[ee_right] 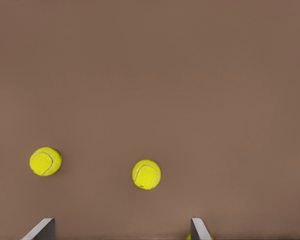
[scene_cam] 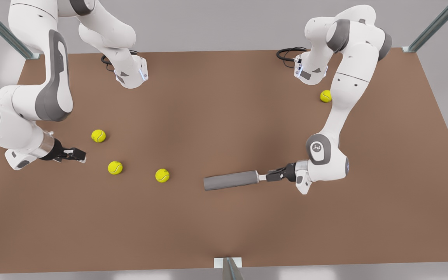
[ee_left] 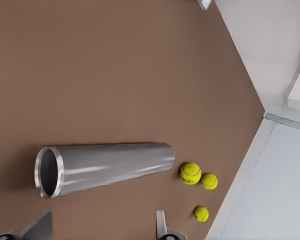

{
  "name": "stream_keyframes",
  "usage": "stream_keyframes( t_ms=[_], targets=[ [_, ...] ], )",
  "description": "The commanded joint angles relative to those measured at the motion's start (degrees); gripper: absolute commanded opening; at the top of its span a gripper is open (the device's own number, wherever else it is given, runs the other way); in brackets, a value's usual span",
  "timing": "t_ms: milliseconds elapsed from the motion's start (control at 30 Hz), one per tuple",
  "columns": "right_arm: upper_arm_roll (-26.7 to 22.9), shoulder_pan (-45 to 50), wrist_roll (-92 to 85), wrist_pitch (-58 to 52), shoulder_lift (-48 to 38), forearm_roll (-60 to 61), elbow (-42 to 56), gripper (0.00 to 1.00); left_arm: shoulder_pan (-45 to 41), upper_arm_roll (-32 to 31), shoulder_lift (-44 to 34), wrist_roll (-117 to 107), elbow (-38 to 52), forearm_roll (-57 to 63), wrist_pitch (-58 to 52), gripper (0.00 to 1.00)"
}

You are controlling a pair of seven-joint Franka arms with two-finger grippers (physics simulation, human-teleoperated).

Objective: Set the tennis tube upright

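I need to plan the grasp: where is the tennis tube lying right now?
The tennis tube lies flat on the table, right of centre in the front view, its rim end at the left gripper, with a tennis ball beyond its far end.

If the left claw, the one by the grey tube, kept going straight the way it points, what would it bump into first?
Most likely the tennis tube itself. The left claw, fingers open, points at the tube's shiny-rimmed open end, which lies directly ahead on the table, though the remaining gap is hard to judge.

The left tool (scene_cam: 265, 177) reaches low and level from the arm on the front view's right, fingers (ee_left: 37, 226) spread wide. The right tool (scene_cam: 78, 154) hangs low opposite, fingers (ee_right: 41, 229) likewise parted, waiting.
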Motion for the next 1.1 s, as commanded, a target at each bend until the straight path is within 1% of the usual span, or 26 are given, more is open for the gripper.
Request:
stream_keyframes(
  t_ms=[0, 67, 167, 233, 267, 300, 367, 400, 433, 500, 533, 633, 800, 1067],
  targets=[
    [0.0, 0.2, 9.9, -0.7, 0.0, 0.0, 0.0, 1.0, 0.0, 0.0, 0.4, 14.8, -0.3, -2.1, 5.6, 1.0],
    [0.0, 0.0, 9.9, -1.2, 0.0, 0.1, -0.1, 1.0, 0.0, 0.0, 1.7, 17.1, -0.2, -2.2, 5.8, 1.0],
    [0.0, -0.1, 9.9, -1.2, 0.0, 0.1, -0.1, 1.0, 0.0, -0.1, 3.9, 23.0, -0.1, -6.1, 5.7, 1.0],
    [0.0, 0.0, 9.5, -1.2, 0.0, 0.0, 0.3, 1.0, 0.0, -0.1, 3.8, 23.6, -0.5, -6.7, 5.5, 1.0],
    [0.0, 0.0, 6.8, -1.1, 0.0, -0.3, 0.8, 1.0, 0.0, -0.2, 3.3, 23.6, -1.4, -6.8, 5.5, 1.0],
    [0.0, -0.1, -0.3, -1.2, 0.0, -0.3, 1.3, 1.0, 0.0, -0.2, 2.7, 23.7, -2.8, -6.8, 5.6, 1.0],
    [-1.6, 0.0, -0.9, -1.3, -0.2, -0.5, 1.2, 1.0, 0.0, -0.4, 2.0, 27.4, -5.3, -10.9, 5.8, 1.0],
    [-7.4, 3.6, -0.6, -1.3, -1.4, -0.3, 0.5, 1.0, 0.0, -0.4, 2.1, 28.0, -5.4, -11.0, 5.8, 1.0],
    [-9.8, 5.8, -0.5, -1.5, -2.4, -0.3, -0.1, 1.0, 0.0, -0.4, 2.2, 28.0, -5.5, -11.2, 5.9, 1.0],
    [-10.1, 5.7, 2.3, -2.8, -2.4, -0.6, 0.0, 0.99, -0.2, -0.5, 2.8, 29.0, -5.4, -12.5, 6.5, 1.0],
    [-10.1, 5.8, 3.4, -2.7, -2.1, -1.4, 0.5, 0.99, -0.6, -0.4, 3.1, 30.4, -5.3, -15.0, 6.5, 1.0],
    [-10.0, 5.9, 3.4, -2.6, -2.1, -2.6, 0.6, 0.99, -0.6, -0.5, 4.2, 32.3, -5.2, -16.1, 7.8, 1.0],
    [-10.0, 5.7, 3.3, -2.8, -2.0, -2.5, 0.6, 0.99, -2.3, -0.6, 5.1, 35.7, -5.1, -22.8, 9.2, 1.0],
    [-10.0, 5.8, 3.4, -2.4, -1.7, -2.4, 0.7, 1.0, -2.9, -0.6, 5.9, 36.6, -4.7, -25.8, 9.2, 1.0]
  ],
)
